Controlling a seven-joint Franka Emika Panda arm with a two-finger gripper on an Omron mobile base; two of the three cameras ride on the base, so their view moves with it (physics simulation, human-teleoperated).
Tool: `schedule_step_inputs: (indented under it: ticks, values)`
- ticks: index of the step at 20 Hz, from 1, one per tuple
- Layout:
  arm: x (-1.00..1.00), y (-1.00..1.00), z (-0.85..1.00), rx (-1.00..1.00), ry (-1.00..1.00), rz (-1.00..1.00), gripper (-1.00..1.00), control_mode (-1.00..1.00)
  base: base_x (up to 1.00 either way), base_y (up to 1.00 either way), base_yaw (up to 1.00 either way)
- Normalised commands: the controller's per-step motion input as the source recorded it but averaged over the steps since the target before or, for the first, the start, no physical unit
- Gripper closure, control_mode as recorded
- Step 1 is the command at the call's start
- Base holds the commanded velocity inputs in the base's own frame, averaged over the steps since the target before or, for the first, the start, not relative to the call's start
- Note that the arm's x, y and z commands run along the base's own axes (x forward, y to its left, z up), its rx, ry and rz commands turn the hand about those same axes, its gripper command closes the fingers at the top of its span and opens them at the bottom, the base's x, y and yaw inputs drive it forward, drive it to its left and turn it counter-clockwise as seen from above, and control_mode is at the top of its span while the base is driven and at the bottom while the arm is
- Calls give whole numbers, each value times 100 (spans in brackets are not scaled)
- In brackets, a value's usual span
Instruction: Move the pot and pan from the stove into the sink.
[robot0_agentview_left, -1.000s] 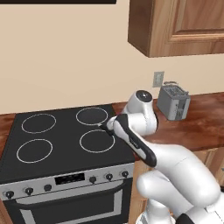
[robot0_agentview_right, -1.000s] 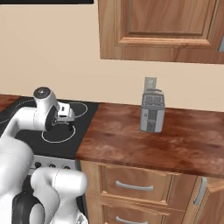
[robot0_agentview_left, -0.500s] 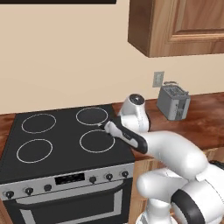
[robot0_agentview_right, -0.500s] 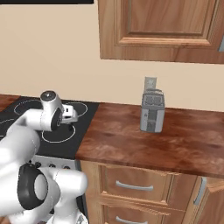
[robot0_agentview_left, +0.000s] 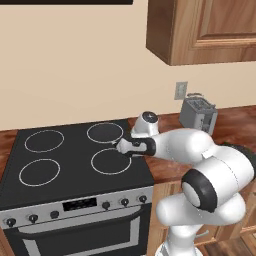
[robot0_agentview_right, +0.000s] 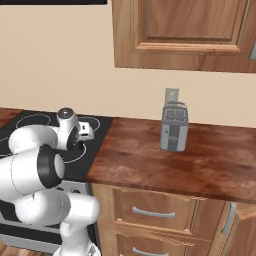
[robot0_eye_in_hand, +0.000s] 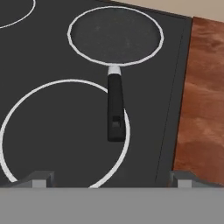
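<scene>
Above the stove, the spread tool hovers; pan handle lies just ahead.

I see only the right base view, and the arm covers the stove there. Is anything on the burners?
Observer: Yes. The hand view shows a dark pan on one burner of the stove.
Operator: Where does its handle point?
Observer: The black handle points toward the gripper and lies across the next ring.
Operator: Is the gripper closed on it?
Observer: No. The gripper is open and short of the handle's end, not touching it.
</scene>
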Motion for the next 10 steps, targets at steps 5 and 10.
schedule_step_inputs:
  ticks: [5, 10]
  values:
    - [51, 19, -31, -1, 0, 1, -100, -100, 0, 0, 0]
    - [25, 13, -17, -4, 1, 0, -100, -100, 0, 0, 0]
